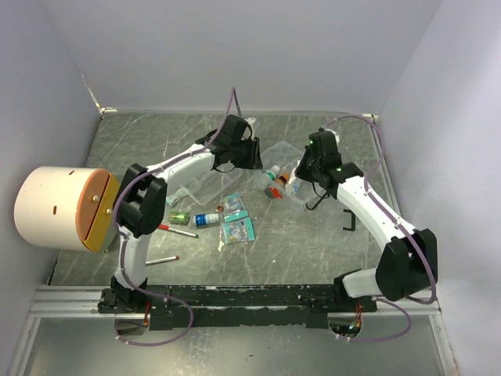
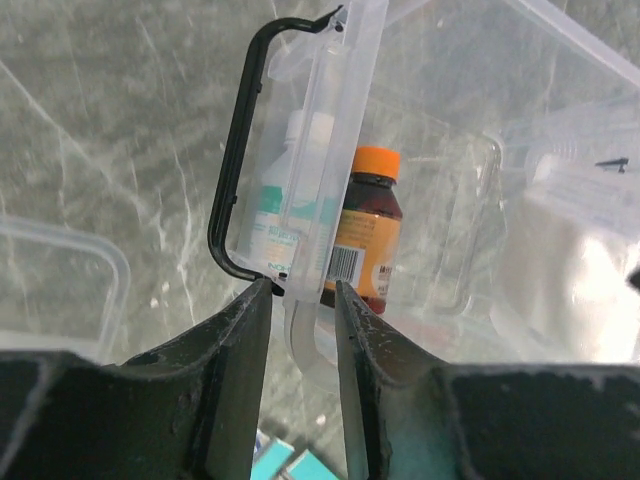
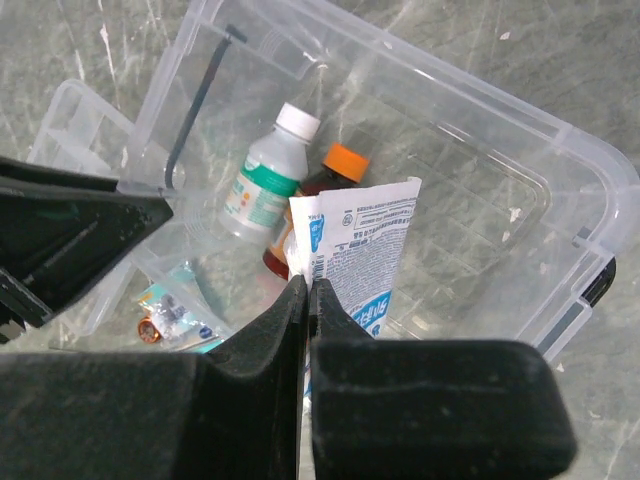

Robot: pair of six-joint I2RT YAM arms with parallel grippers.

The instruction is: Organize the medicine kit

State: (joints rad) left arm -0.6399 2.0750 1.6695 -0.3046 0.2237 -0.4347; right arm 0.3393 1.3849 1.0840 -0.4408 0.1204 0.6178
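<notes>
Right wrist: packet [image 3: 360, 250] in right hand [image 3: 308, 285], over clear box [image 3: 560, 140] interior.

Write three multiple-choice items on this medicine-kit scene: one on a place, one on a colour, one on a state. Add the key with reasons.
1. Where is the orange-capped bottle?
A. Inside the clear box
B. On the table by the arm bases
C. Held in the left jaws

2. What colour is the cap of the green-labelled bottle?
A. Blue
B. White
C. Red

3. How do the right jaws stand?
A. Open and empty
B. Shut on a bottle
C. Shut on the white and blue packet

Key:
1 A: the right wrist view shows it lying within the box walls.
2 B: its cap shows white, next to the orange one.
3 C: the packet's edge is pinched between the closed jaws.
</notes>
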